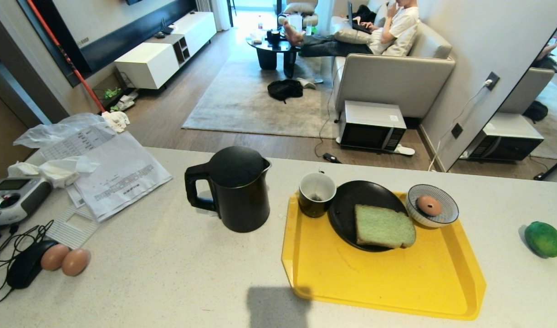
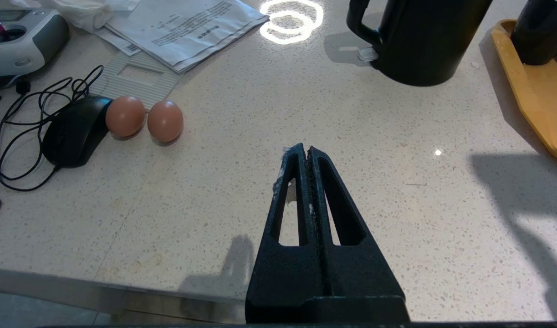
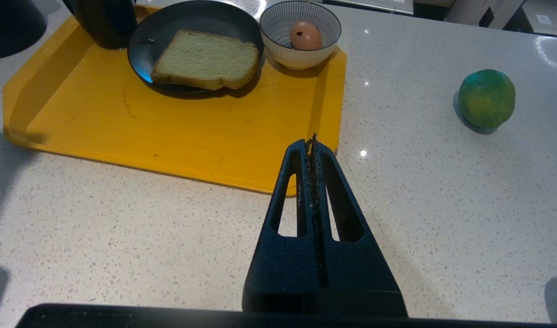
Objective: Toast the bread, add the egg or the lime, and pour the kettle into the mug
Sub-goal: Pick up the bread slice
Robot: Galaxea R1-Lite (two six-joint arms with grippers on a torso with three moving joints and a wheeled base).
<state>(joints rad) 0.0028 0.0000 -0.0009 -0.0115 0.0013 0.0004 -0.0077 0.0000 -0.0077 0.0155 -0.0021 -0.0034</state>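
Note:
The bread (image 1: 384,226) (image 3: 206,59) lies flat on a black plate (image 1: 346,212) on the yellow tray (image 1: 378,278). One egg (image 1: 429,205) (image 3: 305,35) rests in a striped bowl (image 1: 447,217) at the tray's far right corner. At the plate's left side stands the mug (image 1: 316,194). The black kettle (image 1: 237,187) (image 2: 424,41) stands left of the tray. The lime (image 1: 543,238) (image 3: 486,98) lies alone at the far right. My left gripper (image 2: 304,148) is shut and empty over bare counter. My right gripper (image 3: 312,141) is shut and empty near the tray's front right corner. No arm shows in the head view.
Two loose eggs (image 1: 65,259) (image 2: 144,118) lie beside a black mouse (image 1: 27,264) with its cable at the left. Papers (image 1: 119,175) and a grey remote controller (image 1: 12,198) sit behind them. Beyond the counter, a person sits on a sofa (image 1: 396,68); a microwave (image 1: 371,126) stands on the floor.

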